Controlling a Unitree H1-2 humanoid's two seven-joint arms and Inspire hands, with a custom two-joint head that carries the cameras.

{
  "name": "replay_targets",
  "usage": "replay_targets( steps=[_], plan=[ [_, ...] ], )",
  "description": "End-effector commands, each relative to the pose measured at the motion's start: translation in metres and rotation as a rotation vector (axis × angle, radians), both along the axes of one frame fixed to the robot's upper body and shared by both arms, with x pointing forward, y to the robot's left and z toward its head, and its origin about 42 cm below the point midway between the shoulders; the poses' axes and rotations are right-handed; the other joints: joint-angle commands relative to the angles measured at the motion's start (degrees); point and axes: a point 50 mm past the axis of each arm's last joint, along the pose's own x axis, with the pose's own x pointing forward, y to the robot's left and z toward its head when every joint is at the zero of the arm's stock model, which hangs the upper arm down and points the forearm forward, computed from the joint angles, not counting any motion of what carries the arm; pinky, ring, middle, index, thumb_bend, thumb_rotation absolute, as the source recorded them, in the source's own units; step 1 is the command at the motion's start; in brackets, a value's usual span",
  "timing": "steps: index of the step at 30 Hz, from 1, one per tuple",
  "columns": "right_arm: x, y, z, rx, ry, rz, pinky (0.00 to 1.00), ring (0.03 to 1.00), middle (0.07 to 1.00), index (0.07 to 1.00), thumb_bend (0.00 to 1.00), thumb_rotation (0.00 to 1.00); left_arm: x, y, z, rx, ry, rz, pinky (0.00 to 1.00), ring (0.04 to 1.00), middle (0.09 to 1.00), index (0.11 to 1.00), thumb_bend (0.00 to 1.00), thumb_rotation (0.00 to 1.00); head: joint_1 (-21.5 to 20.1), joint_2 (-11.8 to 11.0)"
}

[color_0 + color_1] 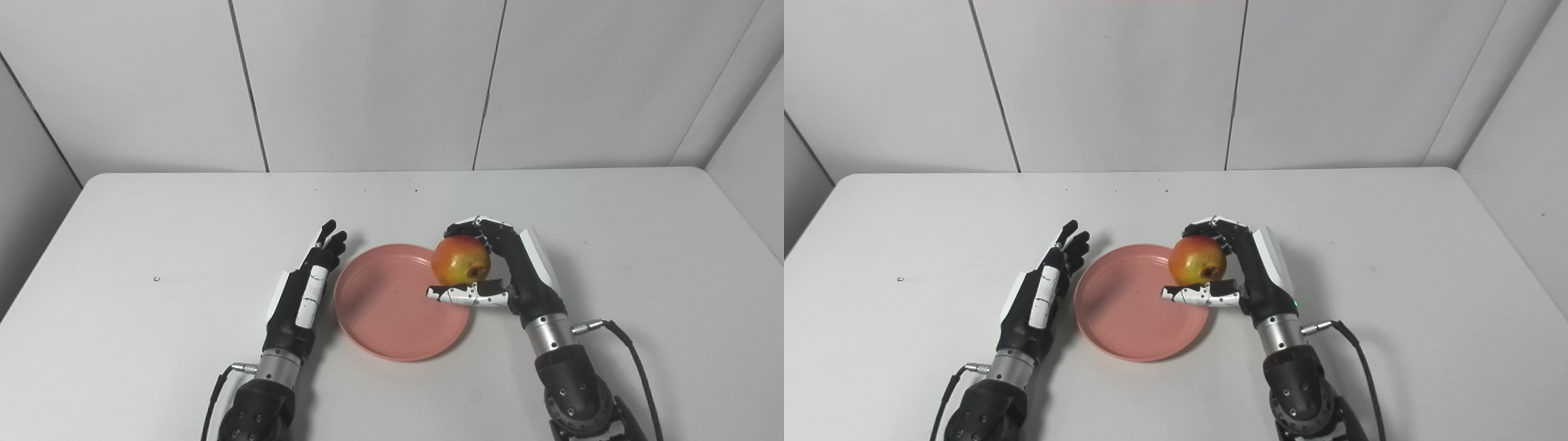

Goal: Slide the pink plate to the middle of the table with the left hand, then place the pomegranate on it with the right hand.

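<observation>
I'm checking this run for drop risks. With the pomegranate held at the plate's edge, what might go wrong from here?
1. The right hand holds the pomegranate over the right rim of the pink plate, not its middle; released here, the round fruit may roll off onto the table.
2. The thumb lies along the near side of the fruit, so it may nudge the plate while opening.
3. The left hand sits open beside the plate's left edge; it may bump the plate.

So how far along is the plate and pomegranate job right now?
Plate slide looks done: the pink plate sits mid-table, the left hand open beside it. In hand: the right hand grips the pomegranate over the plate's right rim. Left: set it down, release.
</observation>
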Motion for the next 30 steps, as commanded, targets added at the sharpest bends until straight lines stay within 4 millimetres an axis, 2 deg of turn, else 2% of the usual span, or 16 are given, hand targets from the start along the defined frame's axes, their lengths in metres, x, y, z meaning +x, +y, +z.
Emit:
replay_targets(
  steps=[1,12,30],
  plan=[
    [0.0,0.01,0.021,0.018,-0.119,0.061,0.41,0.423,0.485,0.527,0.51,0.0,0.005,-0.008,0.016,-0.013,-0.085,-0.013,0.97,0.95,0.939,0.945,0.69,1.0,0.2,0.0],
    [-0.013,0.029,0.01,-0.047,-0.096,0.148,0.38,0.41,0.476,0.541,0.51,0.0,0.006,-0.013,0.017,-0.001,-0.09,-0.012,0.96,0.941,0.939,0.944,0.69,1.0,2.4,0.4],
    [-0.005,0.04,-0.002,-0.131,-0.132,0.188,0.35,0.394,0.479,0.549,0.51,0.0,0.005,-0.023,0.02,-0.013,-0.108,-0.008,0.94,0.932,0.931,0.938,0.69,1.0,5.2,1.2]
  ],
)
